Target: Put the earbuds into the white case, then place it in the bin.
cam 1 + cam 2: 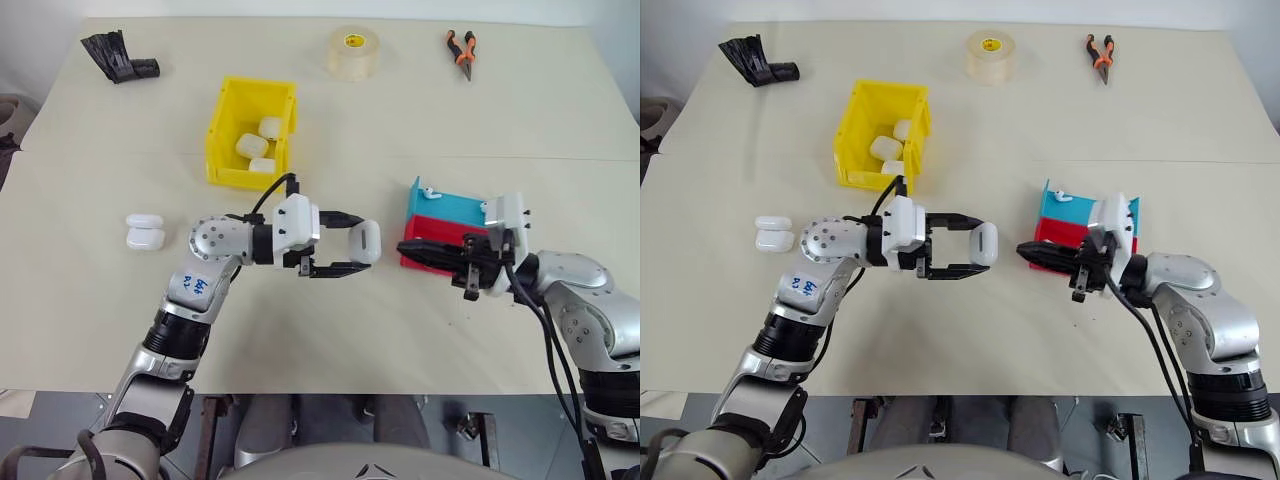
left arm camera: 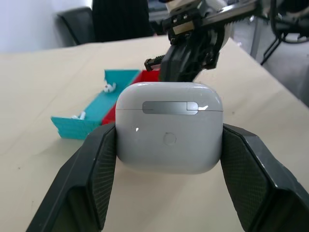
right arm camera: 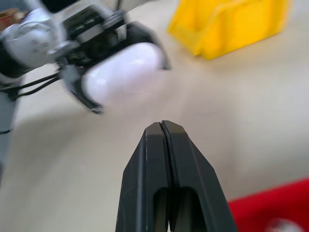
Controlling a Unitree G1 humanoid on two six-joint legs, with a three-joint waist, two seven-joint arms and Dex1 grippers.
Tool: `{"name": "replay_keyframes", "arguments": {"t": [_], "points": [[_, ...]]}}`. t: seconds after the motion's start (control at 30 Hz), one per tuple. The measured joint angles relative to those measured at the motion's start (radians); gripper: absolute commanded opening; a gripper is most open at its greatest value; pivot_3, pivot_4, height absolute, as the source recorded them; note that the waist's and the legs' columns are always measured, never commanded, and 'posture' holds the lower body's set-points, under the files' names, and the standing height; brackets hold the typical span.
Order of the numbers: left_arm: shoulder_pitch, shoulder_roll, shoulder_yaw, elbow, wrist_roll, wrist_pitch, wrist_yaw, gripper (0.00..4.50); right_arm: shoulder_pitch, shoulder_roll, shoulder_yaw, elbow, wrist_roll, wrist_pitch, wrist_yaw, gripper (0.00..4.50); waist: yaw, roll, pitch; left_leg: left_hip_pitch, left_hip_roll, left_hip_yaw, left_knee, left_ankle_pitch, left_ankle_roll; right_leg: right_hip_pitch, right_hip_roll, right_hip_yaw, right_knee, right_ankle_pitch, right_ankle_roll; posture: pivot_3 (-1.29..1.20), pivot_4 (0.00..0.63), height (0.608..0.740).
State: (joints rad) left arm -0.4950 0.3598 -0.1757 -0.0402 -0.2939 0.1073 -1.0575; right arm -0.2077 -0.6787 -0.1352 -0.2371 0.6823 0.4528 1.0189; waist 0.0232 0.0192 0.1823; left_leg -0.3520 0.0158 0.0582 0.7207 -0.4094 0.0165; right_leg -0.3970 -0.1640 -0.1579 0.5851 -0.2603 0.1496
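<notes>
My left gripper (image 1: 358,243) is shut on the white case (image 1: 366,241), holding it above the table at mid-centre with its lid closed; the case (image 2: 169,128) sits between both pads with its hinge side showing. My right gripper (image 1: 402,247) is shut with nothing seen between its fingers. It points at the case from a short gap to the right, in front of the red tray. Tiny white earbuds (image 2: 108,88) lie in the blue tray (image 1: 455,208). The yellow bin (image 1: 225,140) stands behind my left arm with three white cases inside.
The red tray (image 1: 425,226) lies in front of the blue one beside my right hand. Two more white cases (image 1: 144,232) rest on the table at the left. A tape roll (image 1: 353,52), orange-handled pliers (image 1: 461,48) and a black object (image 1: 120,56) lie along the far edge.
</notes>
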Motion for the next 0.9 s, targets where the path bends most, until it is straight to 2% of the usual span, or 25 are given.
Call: {"name": "replay_keyframes", "arguments": {"t": [0.07,0.23,0.43,0.73,0.83,0.9], "points": [[0.036,0.012,0.028,-0.028,-0.027,0.017,0.013,2.8,0.012,0.013,-0.027,0.009,-0.007,-0.037,-0.003,0.59,0.0,0.0,0.0,0.0,0.0,0.0,0.0,0.0,0.0,0.0,0.0,0.0,0.0,0.0,0.0,0.0,0.15,0.74],[0.149,0.044,0.142,-0.079,-0.059,0.038,0.1,2.8,0.045,0.017,-0.061,0.008,-0.015,-0.111,0.036,2.38,0.001,0.0,0.0,0.0,0.0,0.0,0.0,0.0,0.0,0.0,0.0,0.0,0.0,0.0,0.0,0.0,0.15,0.74],[0.244,0.021,0.265,-0.142,-0.089,0.068,0.266,2.8,0.056,0.028,-0.098,0.005,-0.018,-0.166,0.012,4.48,0.003,0.0,0.0,0.0,0.0,-0.001,0.0,0.0,0.0,0.0,0.0,0.0,0.0,0.0,0.0,0.0,0.15,0.74],[0.322,-0.063,0.401,-0.222,-0.121,0.083,0.516,2.8,0.073,0.053,-0.135,-0.006,-0.036,-0.232,-0.025,4.48,0.003,0.0,0.0,0.0,0.0,0.0,0.0,0.0,0.0,0.0,0.0,0.0,0.0,0.0,0.0,0.0,0.15,0.74],[0.287,-0.074,0.421,-0.212,-0.138,0.124,0.586,2.8,0.064,0.056,-0.134,-0.03,-0.036,-0.233,-0.034,4.48,0.003,0.0,0.0,0.0,0.0,-0.001,0.0,0.0,0.0,0.0,0.0,0.0,0.0,0.0,0.0,0.0,0.15,0.74],[0.201,-0.069,0.426,-0.135,-0.125,0.135,0.627,2.8,0.063,0.057,-0.125,-0.036,-0.036,-0.231,-0.04,4.48,0.007,0.0,0.0,0.001,0.0,-0.001,0.001,0.0,0.0,0.001,0.0,0.0,0.001,0.0,0.0,0.0,0.15,0.74]]}}
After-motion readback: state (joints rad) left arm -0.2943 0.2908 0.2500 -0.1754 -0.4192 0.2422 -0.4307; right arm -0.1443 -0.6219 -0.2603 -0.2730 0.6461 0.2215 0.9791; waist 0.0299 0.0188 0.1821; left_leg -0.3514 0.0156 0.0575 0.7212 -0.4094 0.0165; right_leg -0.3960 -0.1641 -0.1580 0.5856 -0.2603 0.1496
